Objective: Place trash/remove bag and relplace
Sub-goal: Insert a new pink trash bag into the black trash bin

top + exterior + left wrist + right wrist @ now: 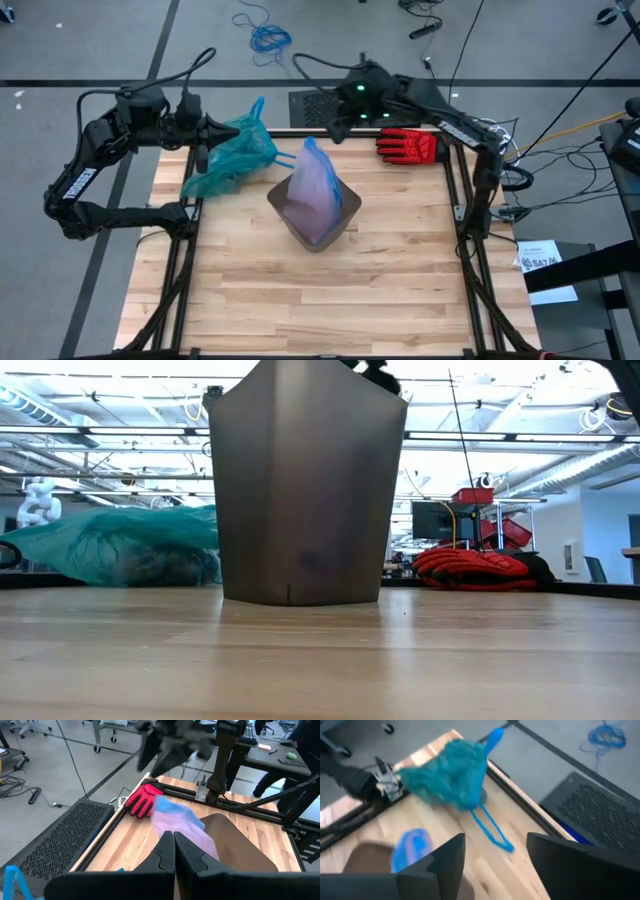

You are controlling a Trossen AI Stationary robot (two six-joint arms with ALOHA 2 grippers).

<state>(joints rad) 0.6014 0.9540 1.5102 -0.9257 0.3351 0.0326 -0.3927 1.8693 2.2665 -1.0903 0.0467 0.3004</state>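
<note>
High view has the bin (315,225) sitting about dead centre of the table (330,310), with a pinkish bag (318,185) poking up out of it in a loose peak. The teal bag (235,155) is already out and lying in a heap at roughly 10 o'clock from the bin, its blue drawstring (492,832) trailing across the wood. Can't see any trash from here; if it's inside that teal bag, the pictures don't show it.

Right gripper (335,125) is up at 12 o'clock from the bin, fingers spread wide with nothing between them. Left gripper (205,135) hangs at the teal bag's edge, fingers pressed together; they look empty in its wrist view.

What worries me:
- That pink bag isn't folded over the rim at all, just standing up. With nothing holding it, it could slump into the bin or slide off.
- The glove (410,146) is at 2 o'clock, near the right arm, easy to snag on a swing.
- The drawstring could catch a finger and drag the teal bag back across the table.
</note>
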